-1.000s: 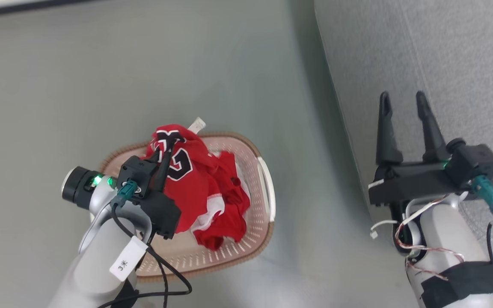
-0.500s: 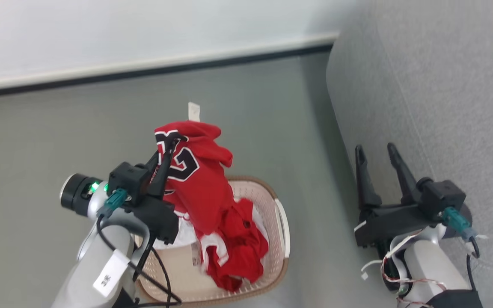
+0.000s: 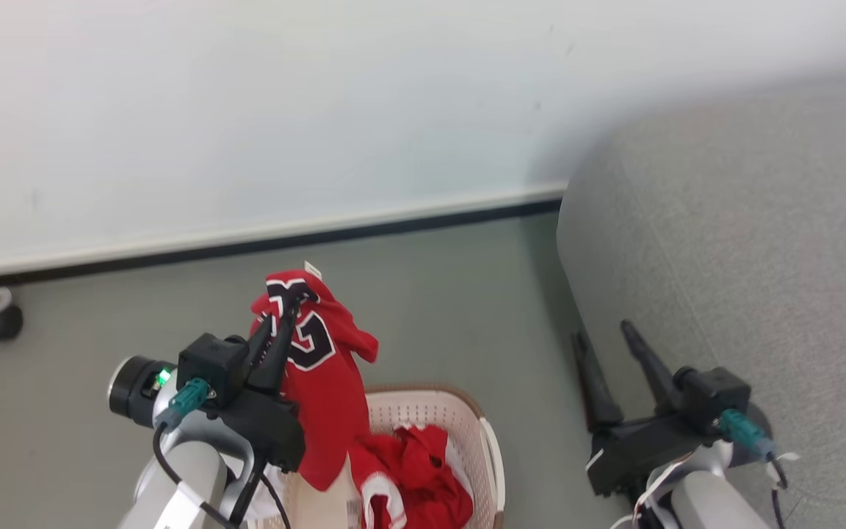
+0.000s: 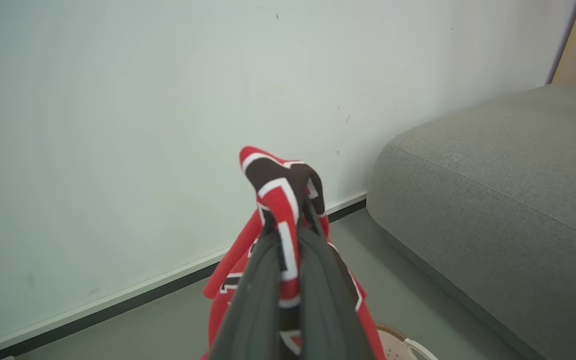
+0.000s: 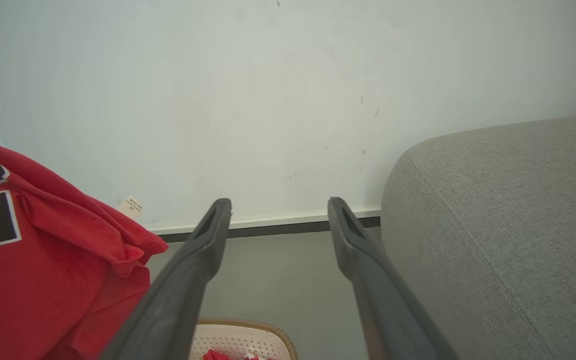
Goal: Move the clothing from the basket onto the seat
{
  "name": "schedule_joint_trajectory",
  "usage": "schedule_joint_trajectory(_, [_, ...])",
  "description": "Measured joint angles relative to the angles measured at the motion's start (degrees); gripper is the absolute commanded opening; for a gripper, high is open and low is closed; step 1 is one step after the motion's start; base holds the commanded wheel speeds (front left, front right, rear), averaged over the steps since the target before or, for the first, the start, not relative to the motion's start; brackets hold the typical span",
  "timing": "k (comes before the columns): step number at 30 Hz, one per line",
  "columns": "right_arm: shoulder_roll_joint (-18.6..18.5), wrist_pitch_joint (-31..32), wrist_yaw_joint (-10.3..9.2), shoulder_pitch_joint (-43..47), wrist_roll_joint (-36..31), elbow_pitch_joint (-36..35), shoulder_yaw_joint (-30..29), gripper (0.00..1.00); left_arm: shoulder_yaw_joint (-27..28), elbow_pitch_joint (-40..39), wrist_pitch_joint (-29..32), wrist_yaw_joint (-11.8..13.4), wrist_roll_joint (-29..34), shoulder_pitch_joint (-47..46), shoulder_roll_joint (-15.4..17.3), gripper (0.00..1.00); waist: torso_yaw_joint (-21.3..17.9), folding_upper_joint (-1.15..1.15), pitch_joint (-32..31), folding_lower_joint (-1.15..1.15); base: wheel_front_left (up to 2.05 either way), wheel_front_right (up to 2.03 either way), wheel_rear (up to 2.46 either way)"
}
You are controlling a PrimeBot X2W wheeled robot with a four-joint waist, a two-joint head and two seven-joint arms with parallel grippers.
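Red jersey aloft in left tool

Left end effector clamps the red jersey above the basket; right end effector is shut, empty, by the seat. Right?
No: the right end effector is open, fingers spread, as the right wrist view shows. Otherwise correct.

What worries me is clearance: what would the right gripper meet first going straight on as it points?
Probably the wall, near its baseboard; the right gripper points over bare floor, with the seat close beside that line. Depth is unclear.
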Motion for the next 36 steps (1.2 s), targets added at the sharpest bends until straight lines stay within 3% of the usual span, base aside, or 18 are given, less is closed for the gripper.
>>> schedule_joint_trajectory(16, [-0.1, 0.0, 4.27, -0.7, 0.1, 2.0, 14.0, 1.0, -3.5, -8.3, 0.1, 0.0, -2.3, 2.1, 0.4, 0.0, 0.6, 0.01, -6.4, 0.01, 0.0, 0.0, 0.0])
schedule_joint_trajectory(36, [-0.3, 0.5, 4.92, -13.0, 8.5, 8.4, 38.4, 1.0, -8.1, -15.3, 4.2, 0.0, -4.4, 2.3, 0.3, 0.0, 3.0, 0.01, -7.4, 0.01, 0.0, 0.0, 0.0])
